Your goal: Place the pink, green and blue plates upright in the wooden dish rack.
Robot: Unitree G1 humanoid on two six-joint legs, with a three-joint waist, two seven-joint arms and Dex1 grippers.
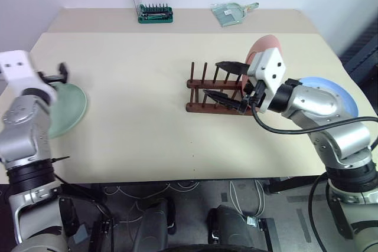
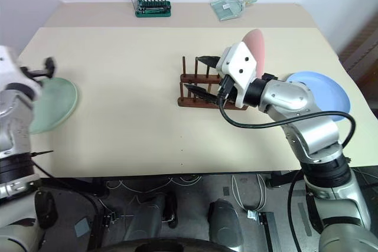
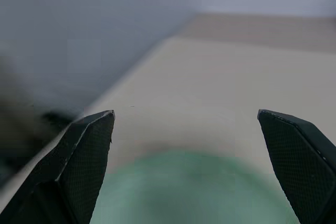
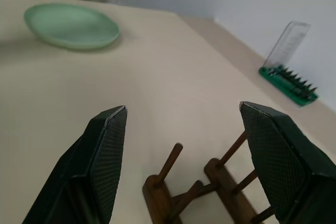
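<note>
Left gripper (image 3: 186, 169) hangs with jaws wide and empty, the green plate (image 1: 66, 108) lying flat on the table (image 1: 142, 87) just below and ahead of its tips. Right gripper (image 4: 184, 166) hovers over the rack (image 1: 214, 94), jaws well apart and holding nothing, the pegs rising between its fingers. Behind it the pink plate (image 1: 263, 47) stands upright at the rack; the blue plate (image 2: 316, 92) lies flat beside the right arm. Judging by this, green is next: the left jaws must drop to its rim and pinch.
</note>
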